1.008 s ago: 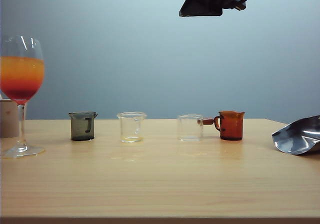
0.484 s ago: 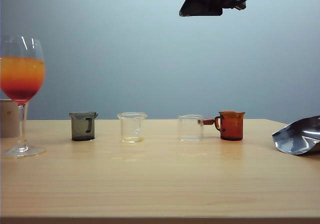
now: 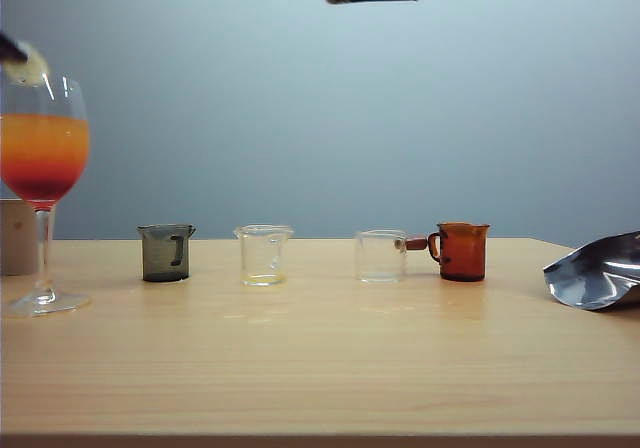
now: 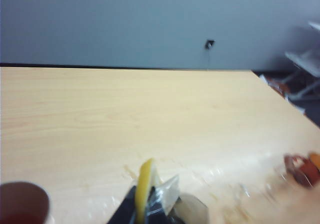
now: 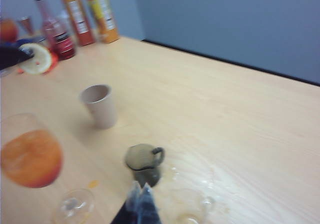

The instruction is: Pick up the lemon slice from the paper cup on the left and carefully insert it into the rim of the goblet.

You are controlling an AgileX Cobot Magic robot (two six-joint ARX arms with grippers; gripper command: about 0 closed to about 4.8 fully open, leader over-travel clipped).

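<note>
At the upper left of the exterior view, the left gripper (image 3: 12,52) is pinching the lemon slice (image 3: 30,68) just above the goblet (image 3: 43,158), while the right gripper (image 5: 141,194) is hanging closed and empty

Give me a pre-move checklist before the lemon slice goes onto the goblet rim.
1. Lemon slice pinched in left hand: ok.
2. Slice near goblet rim, at its upper left in the exterior view: ok.
3. Slice seated on rim: not ok, not yet.
4. Goblet upright, drink inside: ok.
5. Right hand shut, empty, above the table, away from the goblet: ok.
6. Paper cup upright: ok.
</note>
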